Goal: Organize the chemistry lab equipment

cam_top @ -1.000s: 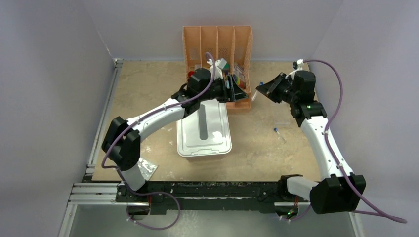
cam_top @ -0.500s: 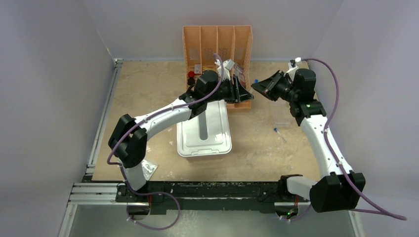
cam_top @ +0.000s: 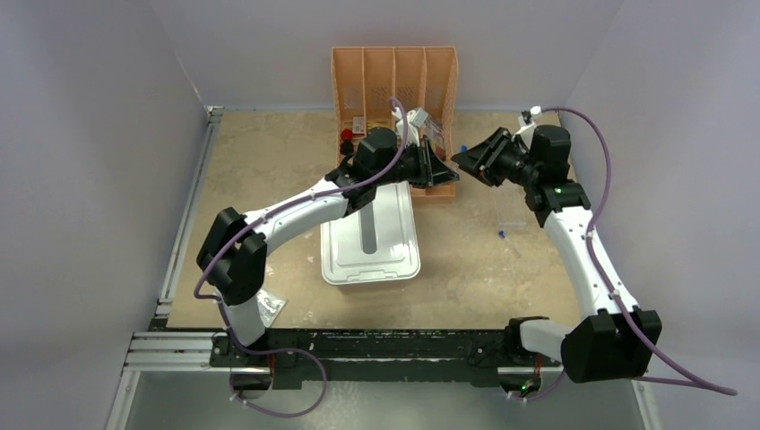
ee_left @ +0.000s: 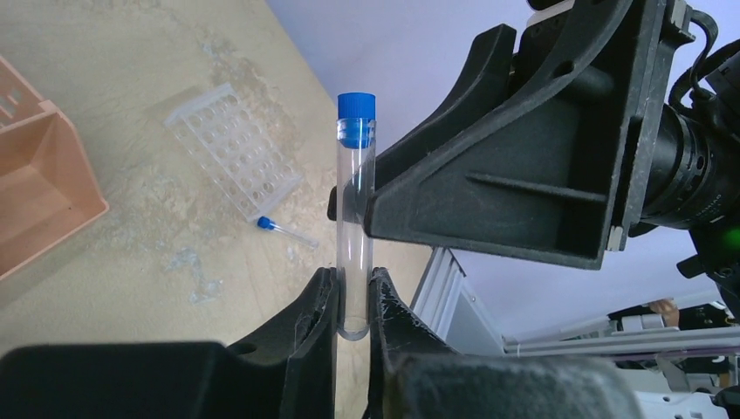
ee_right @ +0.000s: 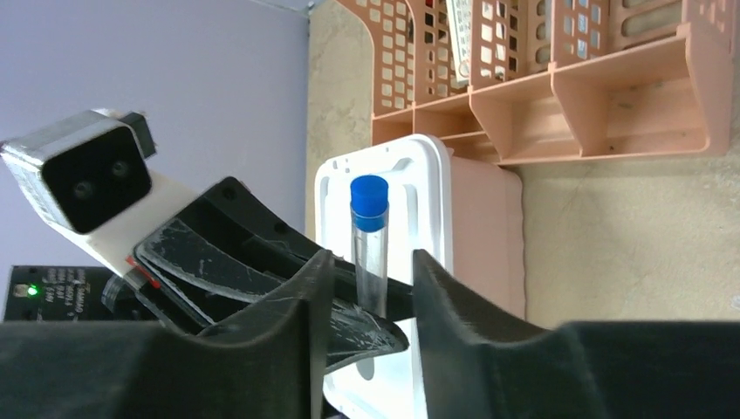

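Mid-air handover at the lab bench: the left gripper (ee_left: pixel 353 284) is clamped on only the rounded bottom end of the clear blue-capped tube (ee_left: pixel 355 201). Most of the tube's length, and its cap, stands unsupported above the fingers. With so short a hold, the tube could pivot or slide out on any quick swing toward storage. It would probably drop to the table (cam_top: pixel 269 179) near the clear tube rack (ee_left: pixel 236 140). On the right, the right gripper (ee_right: pixel 371 262) stands with its fingers apart around the tube, a gap showing on either side. A crooked retreat could clip the tube and knock it askew in the left grip.

The left arm reaches from its near-edge base with the elbow bent, its forearm stretched over the white lidded bin (cam_top: pixel 369 242). The right arm rises from its base and bends its wrist leftward. The two grippers meet nose to nose just beside the right front corner of the peach divided organizer (cam_top: pixel 394 67).
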Tool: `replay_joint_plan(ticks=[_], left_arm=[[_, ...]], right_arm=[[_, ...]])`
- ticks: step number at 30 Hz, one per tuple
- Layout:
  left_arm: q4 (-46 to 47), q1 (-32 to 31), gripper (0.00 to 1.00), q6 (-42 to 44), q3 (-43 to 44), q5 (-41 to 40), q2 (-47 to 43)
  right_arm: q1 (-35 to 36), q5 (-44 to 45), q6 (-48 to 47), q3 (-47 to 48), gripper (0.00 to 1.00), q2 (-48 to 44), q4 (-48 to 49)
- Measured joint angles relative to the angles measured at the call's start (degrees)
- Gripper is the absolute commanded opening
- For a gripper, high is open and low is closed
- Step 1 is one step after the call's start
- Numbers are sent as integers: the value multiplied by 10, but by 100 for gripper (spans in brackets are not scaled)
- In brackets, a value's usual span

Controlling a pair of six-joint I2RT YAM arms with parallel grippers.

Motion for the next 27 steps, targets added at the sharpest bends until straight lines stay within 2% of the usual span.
replay_joint_plan(ticks=[2, 8, 18, 23, 27], left_arm=[[-4, 1, 0, 13, 0, 2, 0], [-44, 3, 0, 74, 5, 20, -2], [-114, 5, 0, 152, 10, 43, -21], [-125, 7, 0, 165, 10, 50, -29], [-131, 10, 0, 173, 10, 55, -32]], right_arm=[[0, -3, -4, 1, 55, 2, -10], [0, -4, -23, 44, 57, 22, -65], [0, -15, -42, 79, 52, 38, -127], [0, -18, -46, 79, 41, 42, -143], [0, -31, -44, 79, 38, 42, -143]])
